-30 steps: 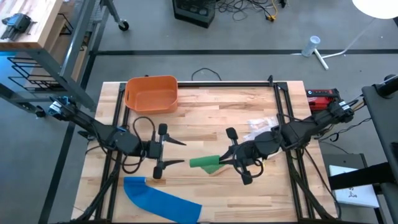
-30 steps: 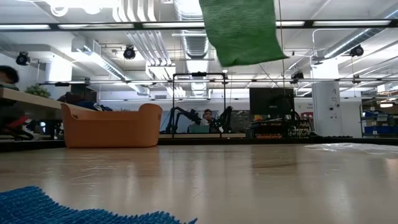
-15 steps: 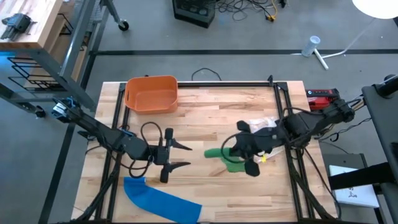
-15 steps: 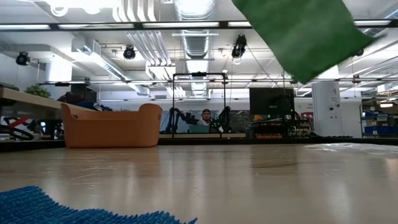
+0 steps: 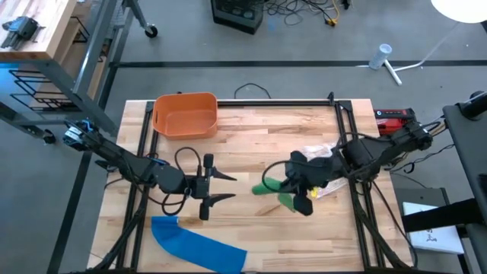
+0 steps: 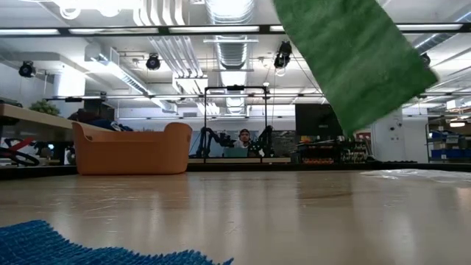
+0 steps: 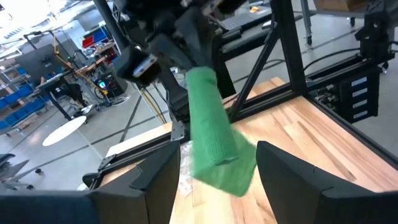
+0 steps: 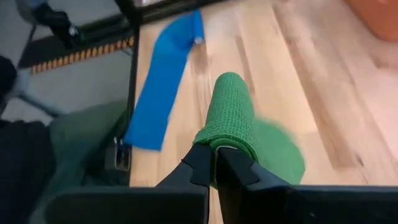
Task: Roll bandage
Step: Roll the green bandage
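A green bandage (image 5: 268, 186), partly rolled, hangs in the air over the middle of the table, with my right gripper (image 8: 219, 163) shut on it. In the left wrist view its roll (image 7: 207, 121) slants downward from my right gripper's fingers and its loose tail (image 7: 233, 167) hangs below. My left gripper (image 5: 228, 188) stands open just to the left of the bandage, pointing at it and touching nothing. A blue bandage (image 5: 199, 243) lies flat at the table's near left. My right gripper pinches the near end of the green roll (image 8: 224, 142) between its two fingers. The roll sticks out ahead of the fingertips, along them. The fingers slant down from the table's right. The bandage is clear of the table and its loose tail (image 8: 281, 149) hangs below.
An orange basket (image 5: 185, 114) stands at the far left of the table. Clear plastic wrapping (image 5: 316, 152) lies at the right, behind my right arm. Black frame rails (image 5: 344, 129) run along the table's sides. Bare wood lies under and between the two grippers.
My right gripper has rolled its wrist and tipped downward, staying shut; the green bandage has turned with it, and its tail now swings out to the right in the low view. My left gripper has moved a little toward the bandage, its fingers a bit closer together.
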